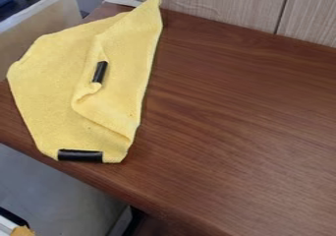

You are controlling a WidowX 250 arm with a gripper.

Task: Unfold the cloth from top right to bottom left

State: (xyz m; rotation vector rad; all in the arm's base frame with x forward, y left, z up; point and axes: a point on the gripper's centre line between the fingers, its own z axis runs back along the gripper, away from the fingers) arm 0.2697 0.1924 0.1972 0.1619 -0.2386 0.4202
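Camera view: a brown table (242, 117) beside pale panelling (226, 4) bears yellow cloth (49, 87); the tool's state I cannot tell.

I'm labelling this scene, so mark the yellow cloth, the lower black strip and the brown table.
Yellow cloth (49, 82), camera view: flat left part.
Lower black strip (80, 155), camera view: its middle.
Brown table (242, 122), camera view: top surface, right of the cloth.

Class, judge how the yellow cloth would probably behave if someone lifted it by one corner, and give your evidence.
The yellow cloth would likely hang floppy, since it already creases and folds over itself. It looks thin, so probably light. The black strip on its edge may stay straighter.
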